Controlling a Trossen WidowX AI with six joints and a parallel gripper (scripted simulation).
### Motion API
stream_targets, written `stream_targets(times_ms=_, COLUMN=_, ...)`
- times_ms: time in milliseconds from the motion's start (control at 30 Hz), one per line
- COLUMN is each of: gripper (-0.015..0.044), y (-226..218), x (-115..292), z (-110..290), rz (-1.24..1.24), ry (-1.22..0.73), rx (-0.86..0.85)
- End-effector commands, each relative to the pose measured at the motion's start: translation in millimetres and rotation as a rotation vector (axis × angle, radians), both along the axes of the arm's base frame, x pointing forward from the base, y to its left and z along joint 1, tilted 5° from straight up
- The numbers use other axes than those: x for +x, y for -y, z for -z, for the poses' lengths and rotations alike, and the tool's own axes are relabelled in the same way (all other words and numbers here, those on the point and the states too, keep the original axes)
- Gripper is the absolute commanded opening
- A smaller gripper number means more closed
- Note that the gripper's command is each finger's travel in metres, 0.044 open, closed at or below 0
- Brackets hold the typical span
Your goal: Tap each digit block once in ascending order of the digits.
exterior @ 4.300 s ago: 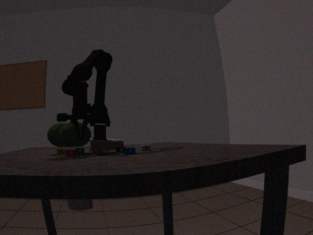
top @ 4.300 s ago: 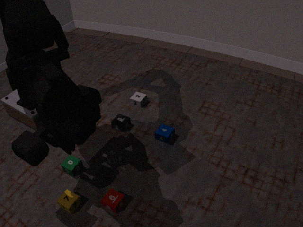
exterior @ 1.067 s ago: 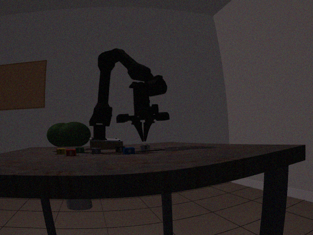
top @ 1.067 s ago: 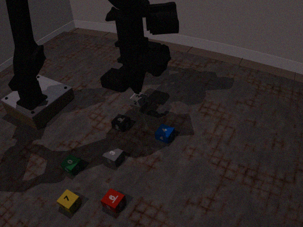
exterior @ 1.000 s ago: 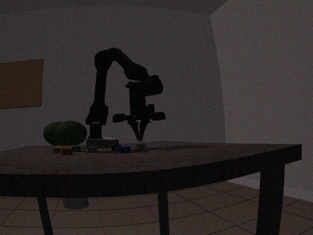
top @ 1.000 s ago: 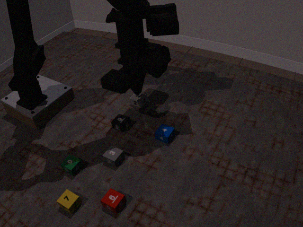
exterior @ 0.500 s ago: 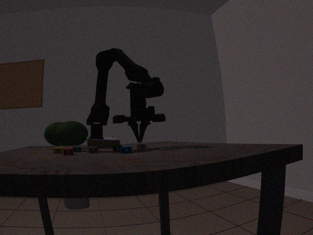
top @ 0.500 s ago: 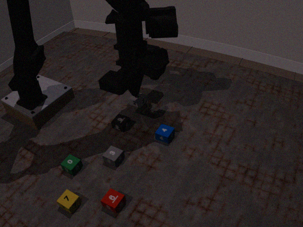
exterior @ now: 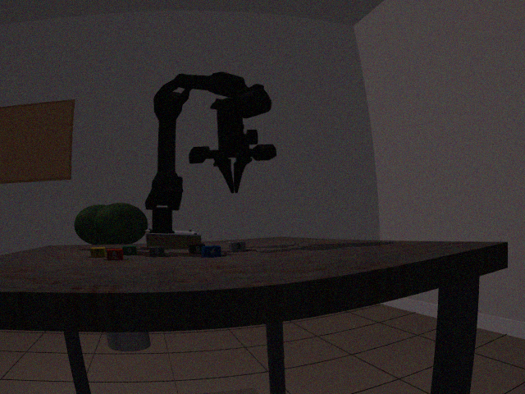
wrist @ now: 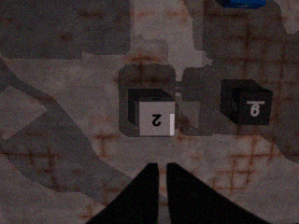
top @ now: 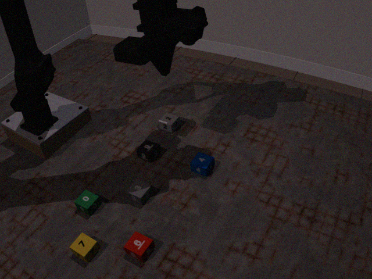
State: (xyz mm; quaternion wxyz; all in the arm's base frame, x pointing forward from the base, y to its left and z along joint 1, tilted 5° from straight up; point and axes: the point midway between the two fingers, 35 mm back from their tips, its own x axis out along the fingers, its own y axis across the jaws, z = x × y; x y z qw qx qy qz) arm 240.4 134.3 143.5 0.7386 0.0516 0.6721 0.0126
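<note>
Exterior view: the arm (exterior: 167, 139) stands upright from its base plate (exterior: 173, 238), bends over at the top and hangs its gripper (exterior: 233, 186) straight down, well above the surface (exterior: 296, 271). The jaws are nearly closed, with a narrow gap and nothing between them.

From the wrist view the dark fingertips point down at the white block marked 2 (wrist: 156, 119), which sits on the surface just ahead of them, far below and untouched. Beside it, apart, is the black block marked 9 (wrist: 248, 108), and a blue block (wrist: 240, 3) is cut by the upper edge.

In the top view the white 2 block (top: 169, 122) lies nearest the arm's shadow, with the black 9 block (top: 149, 150) just in front of it. The blue 4 block (top: 202, 163) is to the right of that one. Nearer the camera are a grey block (top: 140, 193) whose digit is hard to read in the shadow, the green 0 block (top: 86, 201), the yellow 7 block (top: 83, 246) and the red block (top: 138, 245) with an underlined digit, likely 6. All stand apart from each other.

A green rounded object (exterior: 111, 223) sits behind the blocks, beside the base, in the exterior view.
</note>
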Motion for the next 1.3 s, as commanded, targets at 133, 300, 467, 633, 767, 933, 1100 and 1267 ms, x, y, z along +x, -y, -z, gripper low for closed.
stream_targets(times_ms=133, gripper=0.0020, y=53.2, x=20.4, z=0.6, rz=-0.002, ry=-0.015, rx=-0.021)
stream_targets(times_ms=300, gripper=0.0020, y=115.4, x=32.8, z=3.9, rz=-0.002, ry=-0.015, rx=-0.028)
stream_targets(times_ms=467, gripper=0.0020, y=176.4, x=30.8, z=7.0, rz=-0.001, ry=-0.013, rx=-0.032)
stream_targets(times_ms=633, gripper=0.0020, y=184.4, x=30.2, z=10.1, rz=-0.001, ry=-0.012, rx=-0.032)
stream_targets(times_ms=767, gripper=0.0020, y=181.8, x=36.9, z=64.6, rz=-0.001, ry=-0.012, rx=-0.031)
stream_targets(times_ms=933, gripper=0.0020, y=179.8, x=36.1, z=88.1, rz=-0.001, ry=-0.012, rx=-0.031)
stream_targets(times_ms=1100, gripper=0.0020, y=179.7, x=36.4, z=90.5, rz=-0.001, ry=-0.012, rx=-0.031)
stream_targets(times_ms=1267, gripper=0.0020, y=179.3, x=37.4, z=98.5, rz=-0.001, ry=-0.012, rx=-0.031)
